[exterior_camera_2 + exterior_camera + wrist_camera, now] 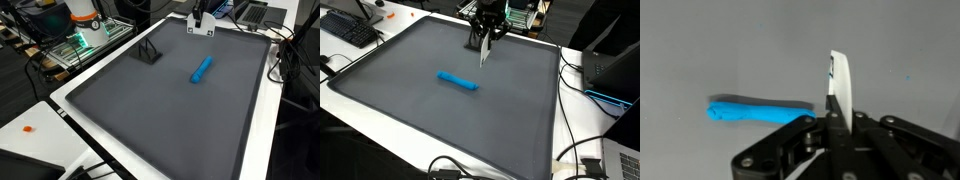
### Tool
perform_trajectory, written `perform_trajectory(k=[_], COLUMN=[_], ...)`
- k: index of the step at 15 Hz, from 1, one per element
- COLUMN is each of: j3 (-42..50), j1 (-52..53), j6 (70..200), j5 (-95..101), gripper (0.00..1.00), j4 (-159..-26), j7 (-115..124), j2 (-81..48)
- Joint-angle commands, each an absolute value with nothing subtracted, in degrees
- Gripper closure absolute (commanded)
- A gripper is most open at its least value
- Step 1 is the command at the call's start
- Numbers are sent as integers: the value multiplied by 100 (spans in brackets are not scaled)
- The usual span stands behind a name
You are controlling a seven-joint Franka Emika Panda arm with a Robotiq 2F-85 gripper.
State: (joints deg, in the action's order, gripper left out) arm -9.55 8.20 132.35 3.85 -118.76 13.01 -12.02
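Note:
My gripper hangs above the far edge of a dark grey mat and is shut on a thin white plate with small blue marks. The plate points down towards the mat. A blue cylinder-shaped object lies flat on the mat nearer the middle, apart from the gripper. It also shows in an exterior view and at the left of the wrist view. The gripper sits at the top edge of an exterior view, with the white plate below it.
A small black triangular stand sits on the mat's far part. A white table rim surrounds the mat. A keyboard, a laptop, cables and a small orange object lie around it.

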Motion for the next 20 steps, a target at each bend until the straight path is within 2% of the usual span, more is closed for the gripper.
perform_trajectory(k=[1, 20], j3=[-709, -109], j1=[1022, 1388], j6=[13149, 13421], j5=[969, 1165], gripper=[99, 99], j4=[-11311, -10331], j7=[1417, 2122], j2=[-1800, -3056])
